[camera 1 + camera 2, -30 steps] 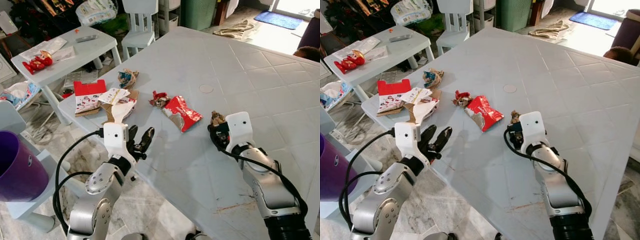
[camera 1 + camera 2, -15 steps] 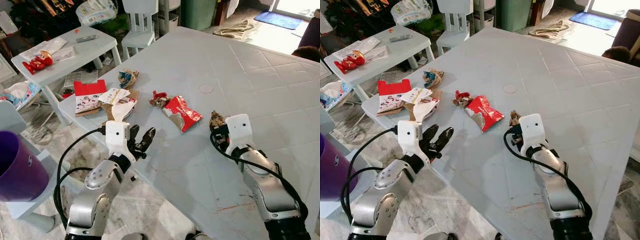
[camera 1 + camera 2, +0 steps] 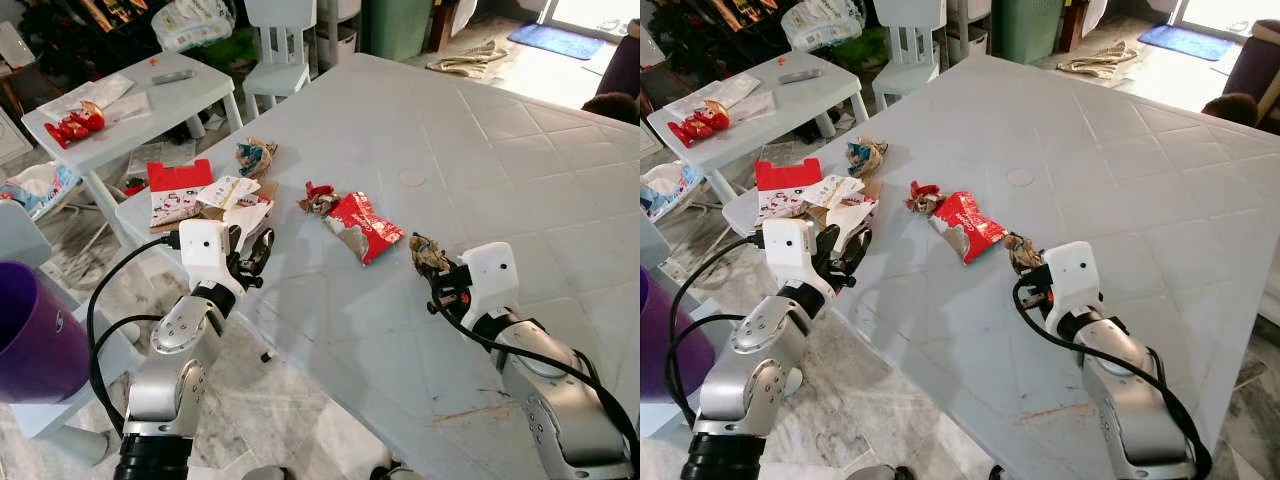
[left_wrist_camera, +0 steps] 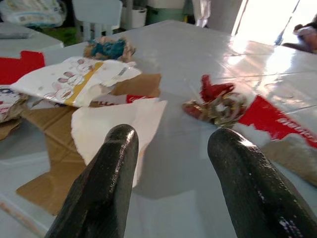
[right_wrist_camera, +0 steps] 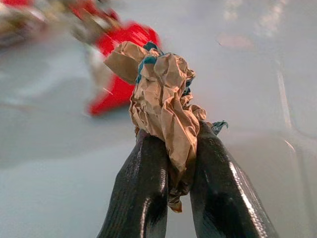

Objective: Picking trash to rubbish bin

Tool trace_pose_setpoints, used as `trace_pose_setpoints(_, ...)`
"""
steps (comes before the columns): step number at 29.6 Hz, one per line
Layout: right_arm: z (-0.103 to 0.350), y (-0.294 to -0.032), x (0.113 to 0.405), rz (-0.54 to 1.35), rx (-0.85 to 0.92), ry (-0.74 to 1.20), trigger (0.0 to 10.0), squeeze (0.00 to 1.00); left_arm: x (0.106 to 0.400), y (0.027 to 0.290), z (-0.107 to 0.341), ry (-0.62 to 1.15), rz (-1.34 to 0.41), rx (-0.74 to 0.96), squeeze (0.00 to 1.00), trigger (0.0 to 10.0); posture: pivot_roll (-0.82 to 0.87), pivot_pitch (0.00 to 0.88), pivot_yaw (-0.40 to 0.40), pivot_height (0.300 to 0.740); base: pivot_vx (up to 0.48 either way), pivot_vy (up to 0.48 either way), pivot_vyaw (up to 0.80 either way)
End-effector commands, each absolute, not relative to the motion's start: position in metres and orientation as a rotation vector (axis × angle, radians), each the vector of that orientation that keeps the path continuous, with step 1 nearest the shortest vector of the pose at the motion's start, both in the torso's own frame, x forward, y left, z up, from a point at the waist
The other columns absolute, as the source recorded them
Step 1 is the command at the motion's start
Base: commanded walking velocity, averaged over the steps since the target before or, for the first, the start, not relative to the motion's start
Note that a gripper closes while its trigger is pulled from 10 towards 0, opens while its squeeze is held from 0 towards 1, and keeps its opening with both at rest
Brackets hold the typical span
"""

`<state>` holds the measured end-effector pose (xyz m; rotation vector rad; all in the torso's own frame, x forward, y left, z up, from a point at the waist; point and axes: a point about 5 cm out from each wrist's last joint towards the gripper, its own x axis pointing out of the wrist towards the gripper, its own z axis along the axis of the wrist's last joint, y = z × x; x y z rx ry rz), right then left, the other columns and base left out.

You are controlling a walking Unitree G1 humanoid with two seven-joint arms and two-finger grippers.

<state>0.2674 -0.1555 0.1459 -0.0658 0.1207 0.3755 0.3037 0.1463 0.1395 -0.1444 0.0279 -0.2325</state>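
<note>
Lived-in home room: white plastic bench [image 3: 520,140], kids' chair [image 3: 280,45], marble floor [image 3: 300,440], doormat [image 3: 555,38], clutter.

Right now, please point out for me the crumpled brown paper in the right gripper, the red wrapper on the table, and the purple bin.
crumpled brown paper [image 5: 166,94]: right wrist view, middle of the wad above the fingers.
red wrapper [image 3: 365,226]: left eye view, centre of its red face.
purple bin [image 3: 35,345]: left eye view, outer wall.

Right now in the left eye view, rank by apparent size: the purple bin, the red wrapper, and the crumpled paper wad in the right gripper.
1. purple bin, though cut off and nearest the camera
2. red wrapper
3. crumpled paper wad, pinched in the right gripper
</note>
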Motion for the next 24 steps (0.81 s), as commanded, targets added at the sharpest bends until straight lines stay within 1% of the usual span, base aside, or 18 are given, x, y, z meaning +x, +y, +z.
trace_pose_setpoints(1, 0.154, -0.149, 0.263, 0.429, -0.038, 0.096, 0.0, 0.0, 0.305, 0.152, 0.138, 0.026, -0.207, -0.127, 0.0, 10.0, 0.0, 0.115, 0.018, 0.74, 0.0, 0.0, 0.0)
trace_pose_setpoints(3, 0.159, -0.141, 0.254, 0.515, -0.007, 0.092, 0.0, 0.0, 0.305, 0.153, 0.136, 0.019, -0.195, -0.113, 0.0, 10.0, 0.0, 0.115, 0.017, 0.74, 0.0, 0.0, 0.0)
trace_pose_setpoints(6, 0.162, -0.138, 0.247, 0.557, -0.004, 0.101, 0.0, 0.0, 0.309, 0.156, 0.133, 0.016, -0.17, -0.113, 0.0, 10.0, -0.01, 0.118, 0.012, 0.74, 0.0, 0.0, 0.0)
trace_pose_setpoints(11, 0.166, -0.14, 0.241, 0.566, -0.005, 0.109, 0.0, 0.0, 0.314, 0.157, 0.127, 0.015, -0.119, -0.09, 0.0, 10.0, -0.03, 0.128, 0.006, 0.74, 0.0, 0.0, 0.0)
trace_pose_setpoints(16, 0.168, -0.142, 0.237, 0.567, -0.005, 0.116, 0.0, 0.0, 0.317, 0.154, 0.126, 0.004, -0.122, -0.073, 0.0, 10.0, -0.05, 0.134, 0.001, 0.74, 0.0, 0.0, 0.0)
trace_pose_setpoints(24, 0.173, -0.139, 0.235, 0.581, -0.004, 0.115, 0.0, 0.0, 0.326, 0.151, 0.121, 0.008, -0.127, -0.078, 0.0, 10.0, -0.06, 0.138, -0.005, 0.74, 0.0, 0.0, 0.0)
